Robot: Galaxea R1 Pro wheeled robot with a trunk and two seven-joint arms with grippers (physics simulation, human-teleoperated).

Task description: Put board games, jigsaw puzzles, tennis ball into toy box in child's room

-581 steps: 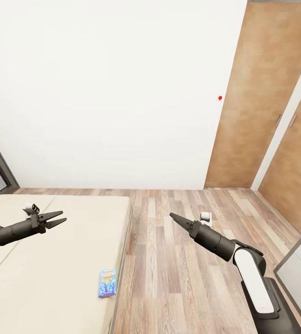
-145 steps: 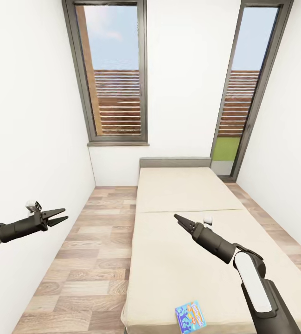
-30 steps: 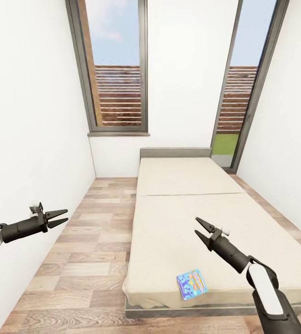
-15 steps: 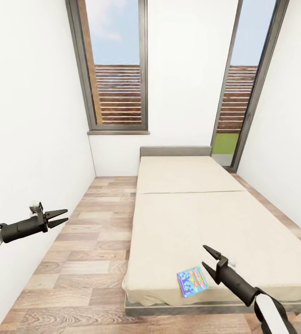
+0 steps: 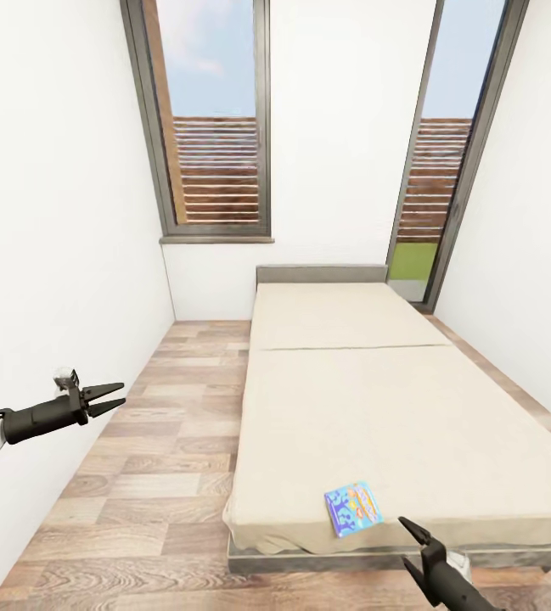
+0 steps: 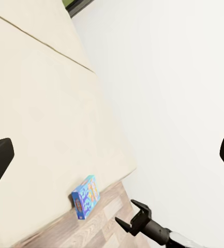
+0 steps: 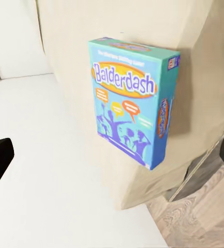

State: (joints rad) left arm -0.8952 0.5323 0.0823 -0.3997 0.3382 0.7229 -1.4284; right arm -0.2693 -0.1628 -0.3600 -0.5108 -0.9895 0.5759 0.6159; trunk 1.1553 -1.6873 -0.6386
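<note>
- Right tool [image 5: 415,547]: seen in the head view low beside the foot of the bed, jaws spread apart and holding nothing; it is aimed towards the blue board game.
- Left tool [image 5: 109,395]: held out over the wood plank floor [image 5: 152,441] on the bed's left side, its two tapered fingers parted and empty, well apart from any toy.
- Blue board game [image 7: 132,116]: a small flat carton lettered "Balderdash", lying face up on the mattress near the foot edge; in the head view [image 5: 353,508] it sits just beyond the right tool.
- Step in hand, as judged: approach and grasp of this box. A good grasp would likely be made across the short thickness at one edge, since the broad printed face gives the jaws no purchase; the tool should be levelled with the mattress surface first.
- Bed [image 5: 445,407]: beige mattress of matt, cloth-like look, divided by a seam, set in a grey frame with a low headboard. A soft surface may yield under pressure.
- Surroundings: plain white walls and tall dark-framed windows [image 5: 216,127].
</note>
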